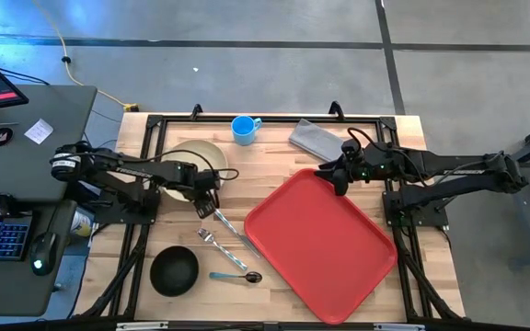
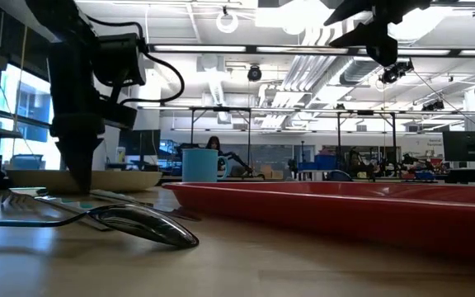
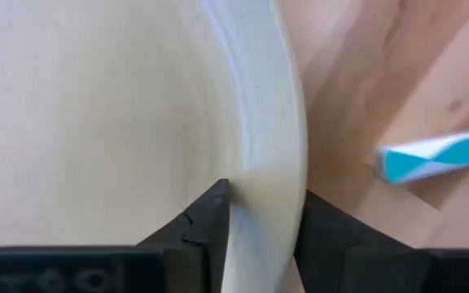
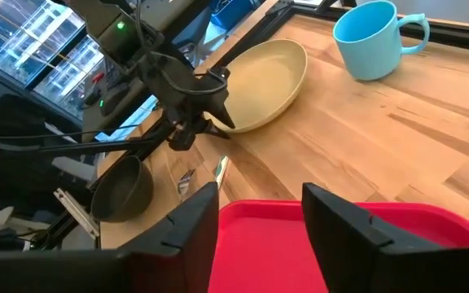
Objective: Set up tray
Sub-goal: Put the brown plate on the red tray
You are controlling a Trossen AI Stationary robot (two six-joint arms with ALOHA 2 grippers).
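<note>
A red tray (image 1: 320, 244) lies tilted on the right half of the wooden table (image 1: 274, 156). The left gripper (image 3: 259, 216) straddles the rim of a beige plate (image 3: 96, 122), fingers on either side. The right gripper (image 4: 259, 216) hovers open above the tray's far corner, holding nothing
</note>
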